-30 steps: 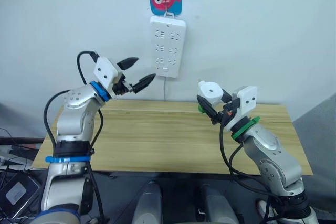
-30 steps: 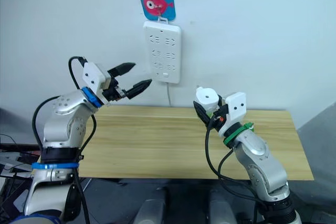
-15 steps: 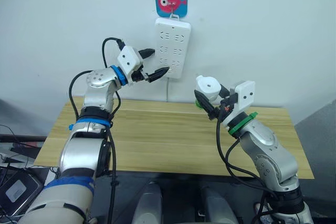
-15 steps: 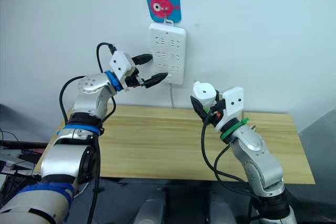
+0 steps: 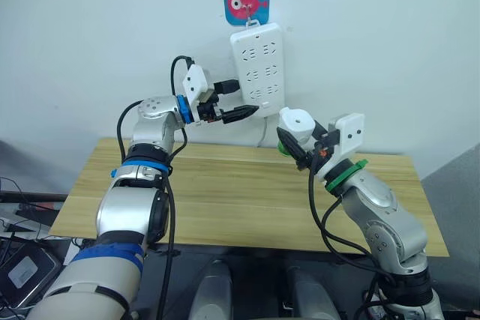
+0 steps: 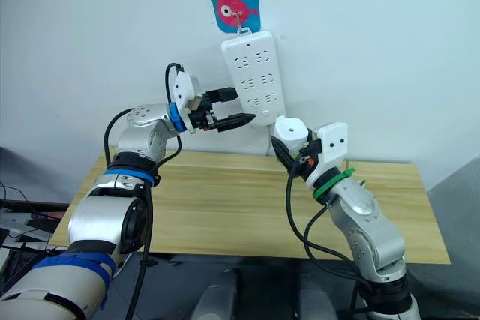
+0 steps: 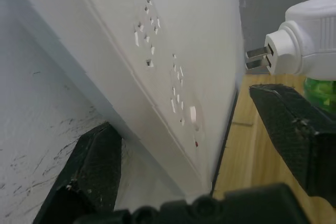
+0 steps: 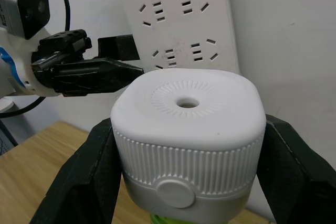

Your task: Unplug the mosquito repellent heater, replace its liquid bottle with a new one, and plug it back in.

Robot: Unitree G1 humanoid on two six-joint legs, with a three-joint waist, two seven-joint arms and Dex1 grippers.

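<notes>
Gripping the mosquito repellent heater [image 5: 298, 127] above the wooden table [image 5: 225, 200]: right gripper [image 5: 300, 145], fingers clamped. Left gripper [image 5: 234, 100]: fingers apart, straddling the tilted wall-hung power strip [image 5: 259, 65].

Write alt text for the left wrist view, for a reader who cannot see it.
The left gripper straddles the lower edge of the tilted white power strip, one black finger behind it and one in front. Beyond, the mosquito repellent heater points its two metal prongs toward the strip, above the wooden table.
</notes>
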